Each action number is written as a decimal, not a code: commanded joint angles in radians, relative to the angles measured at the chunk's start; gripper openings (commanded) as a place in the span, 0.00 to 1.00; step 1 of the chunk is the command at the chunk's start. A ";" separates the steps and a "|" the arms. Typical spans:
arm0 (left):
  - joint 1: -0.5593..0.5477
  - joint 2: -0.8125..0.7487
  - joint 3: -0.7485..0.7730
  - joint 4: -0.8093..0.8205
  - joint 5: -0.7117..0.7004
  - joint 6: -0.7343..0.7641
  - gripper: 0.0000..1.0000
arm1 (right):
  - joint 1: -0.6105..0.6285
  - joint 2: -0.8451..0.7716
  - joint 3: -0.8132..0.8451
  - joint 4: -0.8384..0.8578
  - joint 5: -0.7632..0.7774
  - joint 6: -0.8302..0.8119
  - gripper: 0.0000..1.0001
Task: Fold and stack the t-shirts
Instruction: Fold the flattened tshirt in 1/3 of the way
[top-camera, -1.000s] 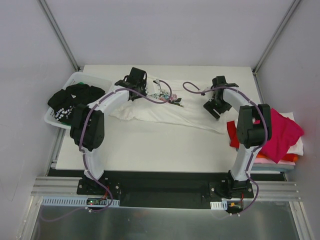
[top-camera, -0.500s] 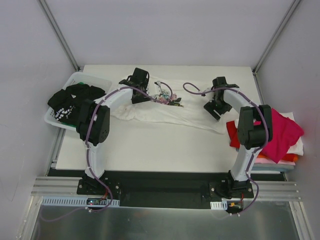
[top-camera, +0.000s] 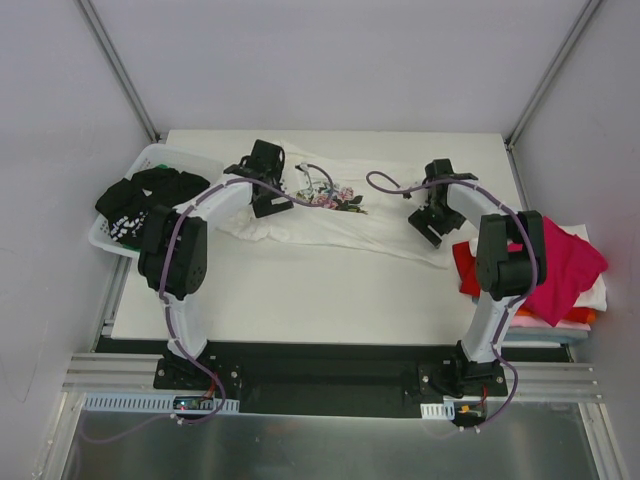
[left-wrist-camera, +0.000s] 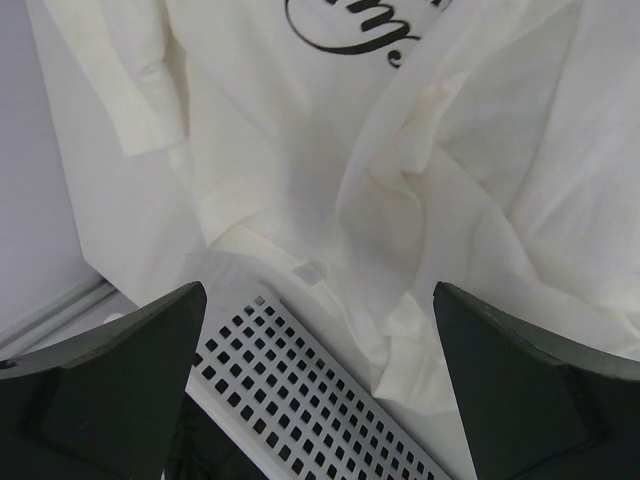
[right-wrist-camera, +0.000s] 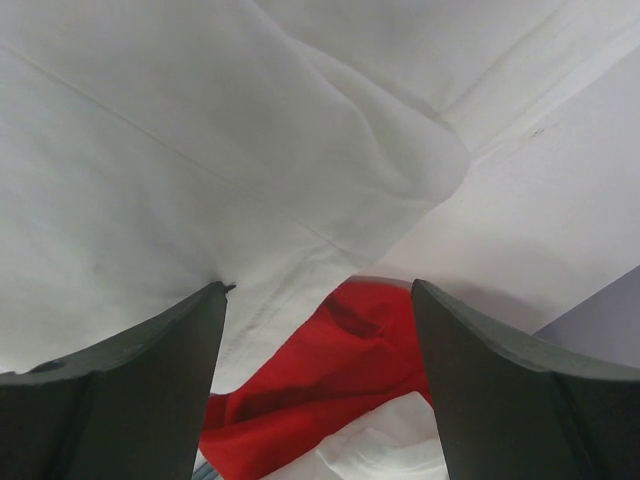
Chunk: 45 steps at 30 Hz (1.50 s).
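A white t-shirt (top-camera: 330, 228) with a floral print (top-camera: 328, 196) and dark script (left-wrist-camera: 345, 35) lies spread and rumpled across the back of the table. My left gripper (top-camera: 268, 203) hovers over its left end by the basket, open (left-wrist-camera: 318, 300), with nothing between the fingers. Over the shirt's right edge my right gripper (top-camera: 430, 228) also stands open (right-wrist-camera: 318, 290); white cloth (right-wrist-camera: 200, 150) and a red t-shirt (right-wrist-camera: 340, 360) show below it. Magenta (top-camera: 565, 270), red (top-camera: 465, 265), orange (top-camera: 590, 316) and white (top-camera: 598, 292) t-shirts are piled at the right.
A white perforated basket (top-camera: 165, 153) at the table's left edge holds a black t-shirt with white print (top-camera: 140, 200); its wall (left-wrist-camera: 300, 390) shows right under my left gripper. Grey walls enclose the table on three sides.
My left gripper has opened and let go of the white t-shirt, shifting slightly left and nearer. The cloth has settled flatter. The right arm has barely moved.
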 joint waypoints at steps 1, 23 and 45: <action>0.053 -0.060 0.000 0.029 -0.002 -0.041 0.97 | -0.012 -0.067 -0.010 0.007 0.003 0.010 0.78; 0.129 -0.141 -0.130 0.053 0.086 -0.049 0.95 | -0.029 -0.075 -0.049 0.026 0.006 0.012 0.77; 0.149 -0.040 -0.135 0.052 0.182 -0.064 0.90 | -0.035 -0.110 -0.047 0.017 0.008 0.017 0.76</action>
